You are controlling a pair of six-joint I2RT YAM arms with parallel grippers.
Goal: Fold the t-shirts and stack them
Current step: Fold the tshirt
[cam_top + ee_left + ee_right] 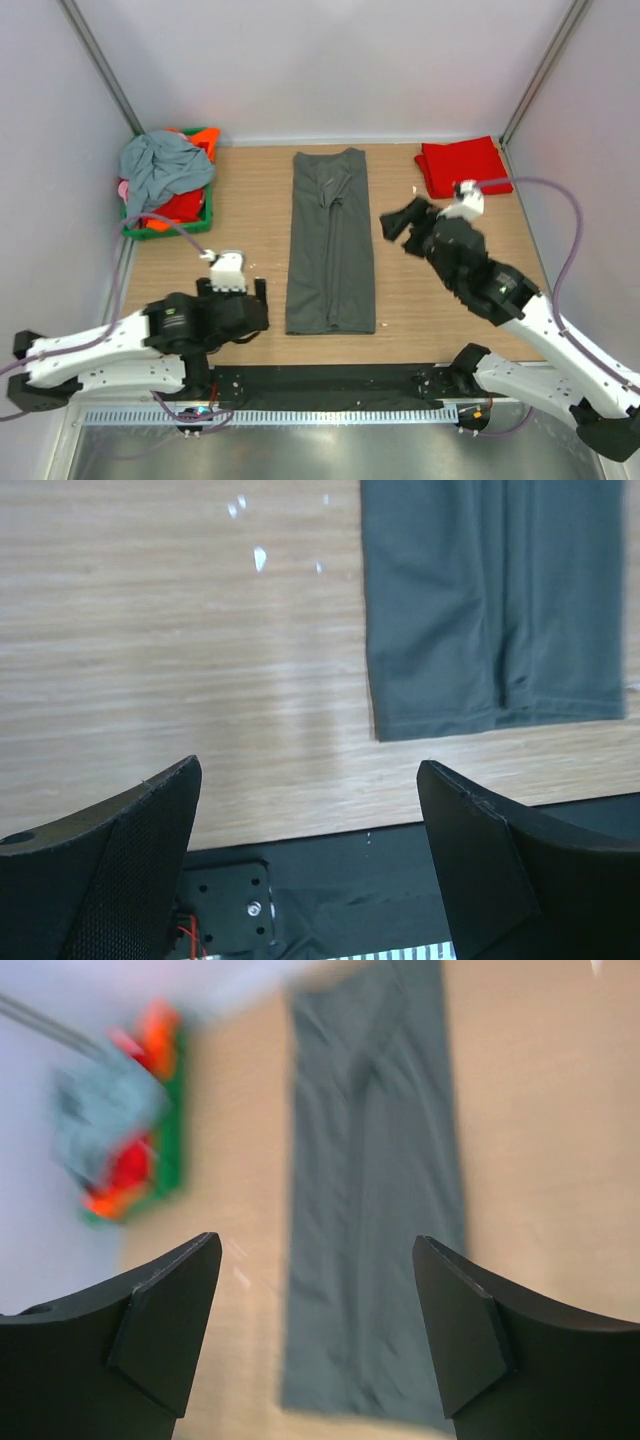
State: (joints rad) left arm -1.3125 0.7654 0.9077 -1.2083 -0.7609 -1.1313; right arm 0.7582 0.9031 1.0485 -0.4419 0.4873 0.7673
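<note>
A dark charcoal-grey t-shirt (330, 240) lies folded into a long narrow strip down the middle of the table. Its near left corner (490, 610) shows in the left wrist view. A bright red t-shirt (462, 165) lies folded at the back right. My left gripper (258, 300) (310, 763) stands open and empty, raised over the wood left of the strip's near end. My right gripper (403, 228) (317, 1238) is open and empty, raised just right of the strip's middle and facing the grey t-shirt (375, 1210).
A green plastic basket (205, 215) stands at the back left, heaped with a blue-grey t-shirt (165, 165) over orange, red and pink cloth. It appears blurred in the right wrist view as the basket (170, 1130). A black strip (400, 860) borders the table's near edge.
</note>
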